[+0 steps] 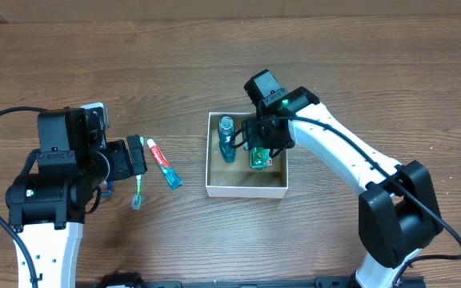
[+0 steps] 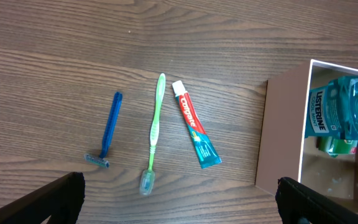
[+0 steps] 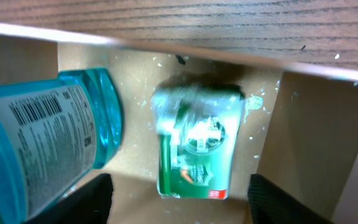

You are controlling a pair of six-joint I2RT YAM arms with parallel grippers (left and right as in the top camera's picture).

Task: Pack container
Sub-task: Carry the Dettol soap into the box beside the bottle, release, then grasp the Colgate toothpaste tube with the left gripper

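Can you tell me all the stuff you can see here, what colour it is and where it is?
table: 1, brown wood, under everything
container: 1, white walls and brown floor, middle of the table
mouthwash bottle: 1, blue, in the container along its left wall
green packet: 1, green, on the container floor beside the bottle, below the right gripper
toothpaste tube: 1, white, red and teal, on the table left of the container
toothbrush: 1, light green, on the table left of the toothpaste
razor: 1, blue, on the table left of the toothbrush
left gripper: 1, black, open, above the items on the table
right gripper: 1, black, open, over the container
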